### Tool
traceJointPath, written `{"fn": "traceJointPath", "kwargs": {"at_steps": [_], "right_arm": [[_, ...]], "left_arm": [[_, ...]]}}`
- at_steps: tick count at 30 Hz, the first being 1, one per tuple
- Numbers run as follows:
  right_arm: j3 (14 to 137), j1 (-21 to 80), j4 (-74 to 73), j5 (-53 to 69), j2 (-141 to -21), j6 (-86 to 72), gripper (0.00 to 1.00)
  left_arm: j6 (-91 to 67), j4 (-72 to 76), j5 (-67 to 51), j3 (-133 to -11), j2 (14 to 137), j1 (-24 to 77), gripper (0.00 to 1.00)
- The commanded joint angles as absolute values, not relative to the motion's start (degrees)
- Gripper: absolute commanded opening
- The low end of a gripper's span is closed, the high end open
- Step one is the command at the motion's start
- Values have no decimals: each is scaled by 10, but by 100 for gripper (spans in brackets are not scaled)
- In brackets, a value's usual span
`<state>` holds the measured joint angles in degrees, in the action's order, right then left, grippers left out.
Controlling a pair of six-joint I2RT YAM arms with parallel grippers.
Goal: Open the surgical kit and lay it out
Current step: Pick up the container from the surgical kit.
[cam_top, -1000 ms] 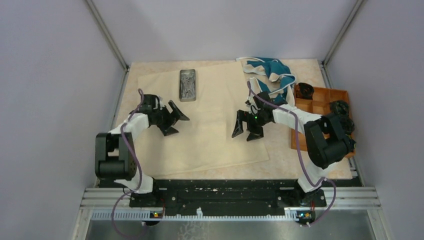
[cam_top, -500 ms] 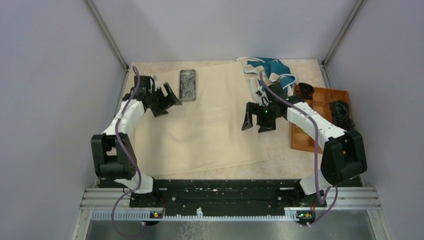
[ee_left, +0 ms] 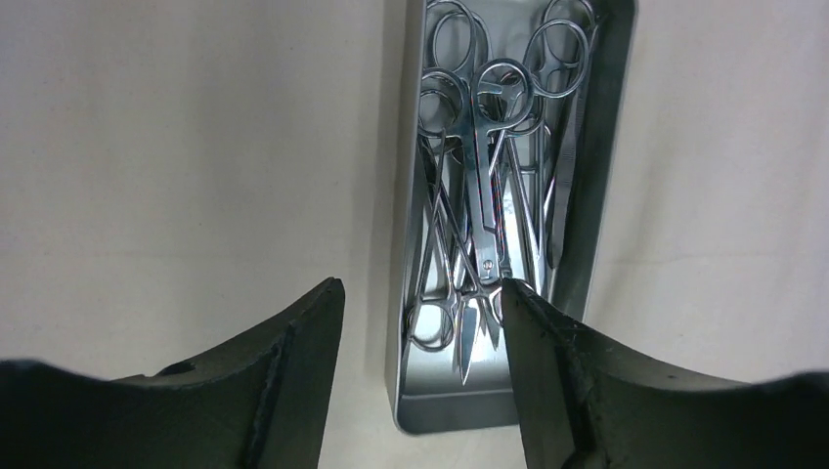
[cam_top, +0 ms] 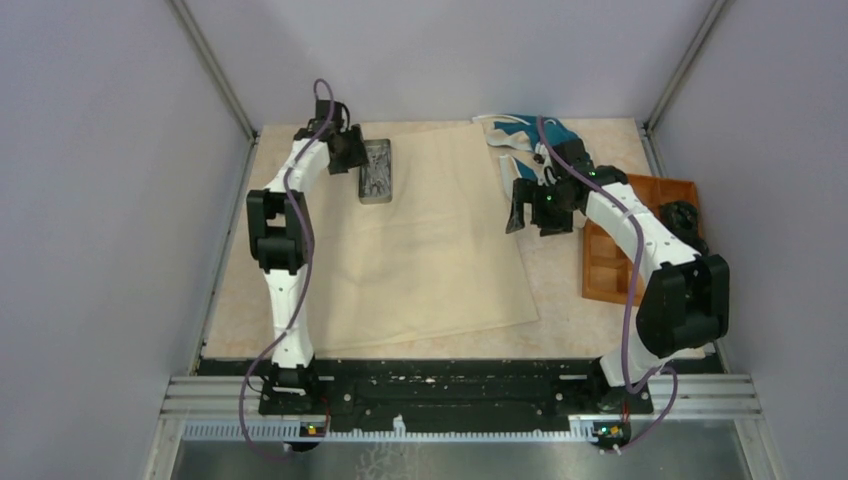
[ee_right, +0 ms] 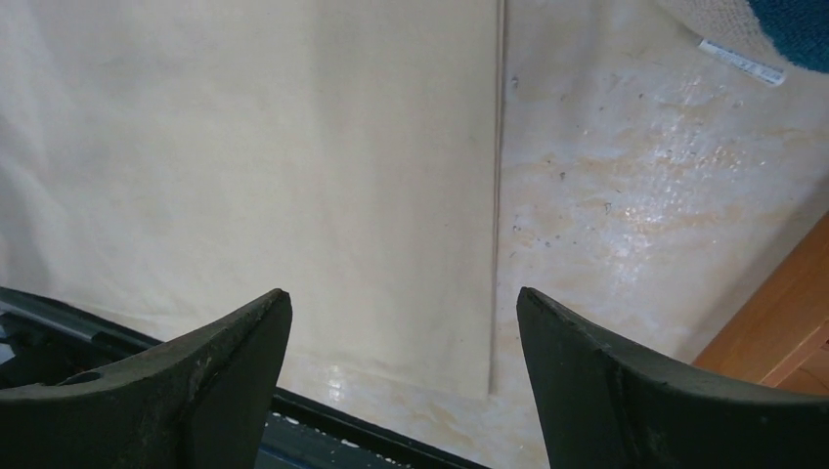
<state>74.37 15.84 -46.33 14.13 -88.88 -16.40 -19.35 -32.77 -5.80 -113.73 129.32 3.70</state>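
The beige cloth wrap (cam_top: pixel 420 250) lies spread flat over the table. On its far left part sits the small steel tray (cam_top: pixel 376 190), holding several silver ring-handled scissors and forceps (ee_left: pixel 479 195) heaped lengthwise. My left gripper (cam_top: pixel 352 152) (ee_left: pixel 420 285) is open just above the steel tray (ee_left: pixel 469 405), straddling its left wall. One finger is over the cloth wrap (ee_left: pixel 196 147), the other over the instruments' tips. My right gripper (cam_top: pixel 530 212) (ee_right: pixel 403 293) is open and empty above the right edge of the cloth wrap (ee_right: pixel 244 147).
Teal-and-white fabric (cam_top: pixel 540 140) is bunched at the back right. An orange-brown compartment tray (cam_top: pixel 640 250) with dark items stands along the right side, its corner showing in the right wrist view (ee_right: pixel 787 327). Bare table (ee_right: pixel 635 195) lies between cloth and tray.
My left arm reached far back to the steel tray and its jaws narrowed somewhat. My right gripper moved back and rightward to the cloth's right edge.
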Motion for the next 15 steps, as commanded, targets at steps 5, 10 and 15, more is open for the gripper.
{"fn": "traceJointPath", "kwargs": {"at_steps": [5,10,15], "right_arm": [[787,140,-468,101,-902,-133,85],[783,121,-472,108,-906,-118,85],[759,93,-470,126,-895,-122,84]], "left_arm": [[-134,-309,50,-1201,1338,73,57],[-133,-303,83,-1222,1372,83,51],[-134,-299,106,-1238,1389,89,44]]}}
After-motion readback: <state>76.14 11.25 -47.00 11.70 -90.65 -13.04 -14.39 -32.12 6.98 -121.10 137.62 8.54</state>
